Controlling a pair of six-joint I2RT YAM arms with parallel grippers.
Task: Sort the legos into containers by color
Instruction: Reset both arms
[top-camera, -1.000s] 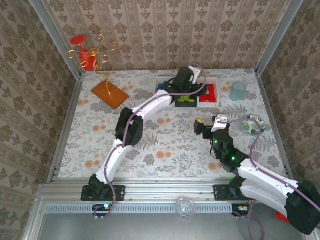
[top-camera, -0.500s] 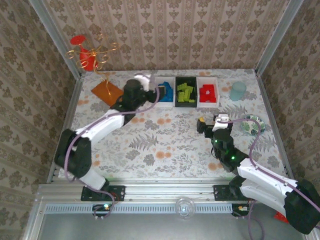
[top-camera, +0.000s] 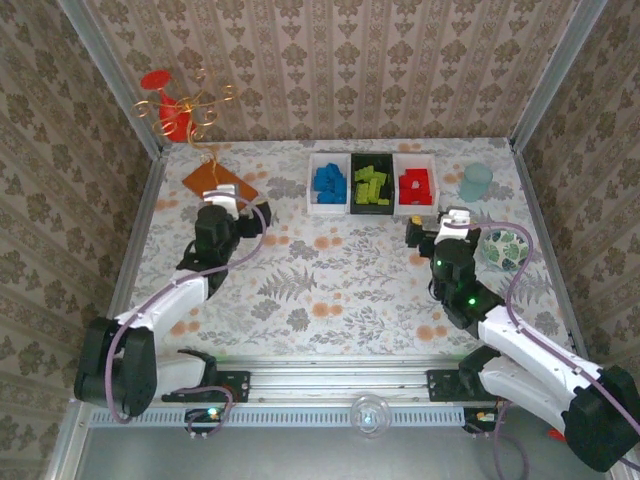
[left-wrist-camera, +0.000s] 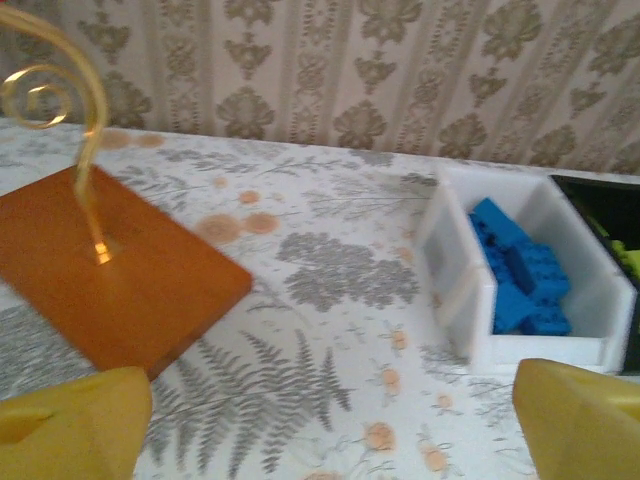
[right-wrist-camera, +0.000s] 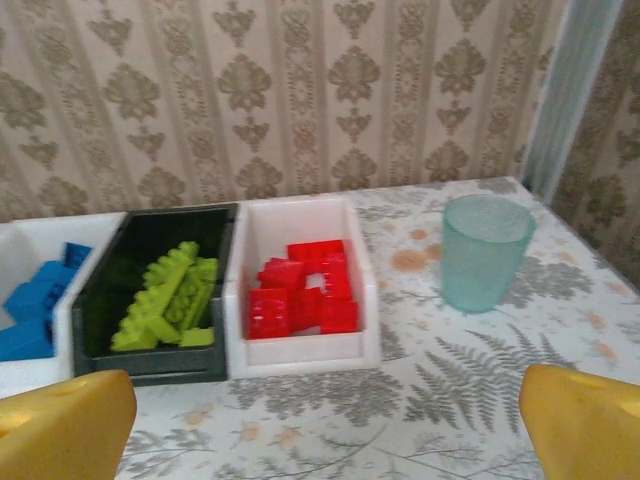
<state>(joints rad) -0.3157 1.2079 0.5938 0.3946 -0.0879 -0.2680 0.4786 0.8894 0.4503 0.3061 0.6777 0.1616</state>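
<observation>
Left fingers, right fingers: apart, empty.
Left arm just withdrew from the containers; legos lie colour-sorted inside, task likely done.

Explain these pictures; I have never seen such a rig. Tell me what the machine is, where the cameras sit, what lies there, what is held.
Two robot arms are bolted at the table's near edge, each ending in a two-fingered pincer. The top view looks down from behind them: the left pincer is near a flat orange rectangular plate, the right pincer near a leaf-patterned round bowl. The other views come from wrist cameras; the yellow shapes in their bottom corners are fingers. At the back, a white bin holds blue plastic bricks, a black bin lime green bricks, another white bin red bricks, then a pale blue cup. Both pincers are open and empty.
</observation>
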